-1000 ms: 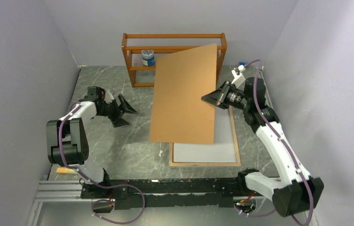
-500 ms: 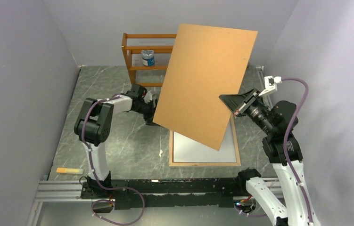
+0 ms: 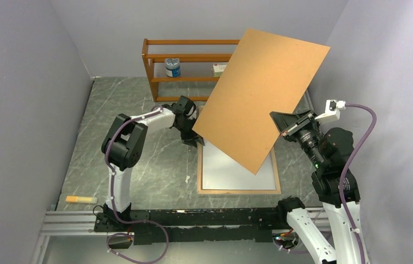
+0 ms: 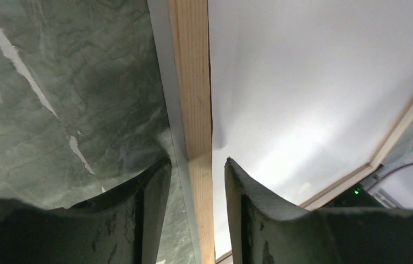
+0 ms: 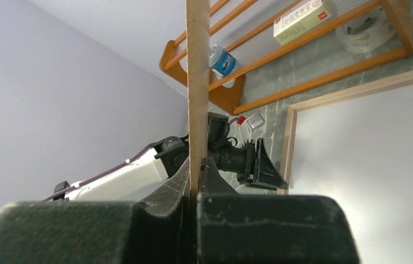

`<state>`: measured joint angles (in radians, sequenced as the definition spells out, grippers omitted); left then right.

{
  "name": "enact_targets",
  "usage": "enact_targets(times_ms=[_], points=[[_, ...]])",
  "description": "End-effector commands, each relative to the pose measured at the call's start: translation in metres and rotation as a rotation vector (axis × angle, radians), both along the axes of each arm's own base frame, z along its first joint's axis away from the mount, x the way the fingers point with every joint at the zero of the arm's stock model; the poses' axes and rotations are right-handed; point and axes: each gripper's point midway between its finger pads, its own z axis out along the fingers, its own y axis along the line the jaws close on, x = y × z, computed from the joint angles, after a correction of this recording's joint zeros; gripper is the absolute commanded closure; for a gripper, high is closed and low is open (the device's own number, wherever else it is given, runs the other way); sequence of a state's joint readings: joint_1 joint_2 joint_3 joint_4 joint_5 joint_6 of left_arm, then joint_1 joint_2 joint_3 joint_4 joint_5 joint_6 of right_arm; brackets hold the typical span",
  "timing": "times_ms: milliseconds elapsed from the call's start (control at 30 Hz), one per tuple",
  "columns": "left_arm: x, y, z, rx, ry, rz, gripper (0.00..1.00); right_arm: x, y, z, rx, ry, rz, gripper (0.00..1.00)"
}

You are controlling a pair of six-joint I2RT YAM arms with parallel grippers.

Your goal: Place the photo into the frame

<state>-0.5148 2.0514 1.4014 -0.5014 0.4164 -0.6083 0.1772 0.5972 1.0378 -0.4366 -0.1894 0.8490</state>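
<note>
The frame (image 3: 237,191) lies flat on the table, wood-coloured back rim up, with a white surface (image 3: 227,171) inside it. I cannot tell a photo apart from that surface. My right gripper (image 3: 282,124) is shut on the edge of the brown backing board (image 3: 262,93) and holds it tilted high above the frame; the board stands edge-on (image 5: 197,82) between its jaws (image 5: 196,165). My left gripper (image 3: 194,137) is open at the middle of the frame's left side. Its jaws (image 4: 196,161) straddle the wooden rim (image 4: 192,82), one outside and one over the white surface.
An orange shelf rack (image 3: 193,55) stands at the back with a blue-capped jar (image 3: 172,67), a small box (image 3: 219,68) and a tape roll (image 5: 366,30). An orange stick (image 3: 81,199) lies front left. A small white scrap (image 3: 186,179) lies left of the frame.
My right gripper has lifted the backing board up and to the right, off the frame. My left arm has swung right from the table's left side to the middle of the frame's left side.
</note>
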Motion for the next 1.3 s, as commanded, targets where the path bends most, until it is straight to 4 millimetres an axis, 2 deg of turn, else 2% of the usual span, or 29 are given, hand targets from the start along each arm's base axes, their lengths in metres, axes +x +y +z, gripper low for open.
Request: enact_targets(times_ms=[0,333,533,767,1000,1100,1267], points=[[-0.007,0.035,-0.032,0.257,0.013,0.002,0.54,-0.009,-0.009,0.047,0.065,-0.143,-0.045,1.0],[-0.033,0.079,-0.056,0.471,0.097,-0.038,0.69,-0.005,-0.01,0.039,0.071,-0.109,-0.059,1.0],[-0.048,0.101,-0.043,0.479,0.117,-0.029,0.68,0.0,-0.006,0.033,0.057,-0.089,-0.038,1.0],[-0.053,0.14,-0.023,0.415,0.157,0.041,0.64,0.004,0.011,0.015,0.031,-0.042,0.057,1.0],[-0.038,0.18,-0.009,0.385,0.159,0.129,0.6,0.005,0.034,-0.013,0.006,0.02,0.208,1.0],[-0.028,0.182,-0.004,0.328,0.156,0.15,0.59,0.005,0.045,-0.025,-0.005,0.048,0.279,1.0],[-0.01,0.171,0.009,0.246,0.11,0.143,0.51,0.003,0.057,-0.041,-0.017,0.094,0.374,1.0]])
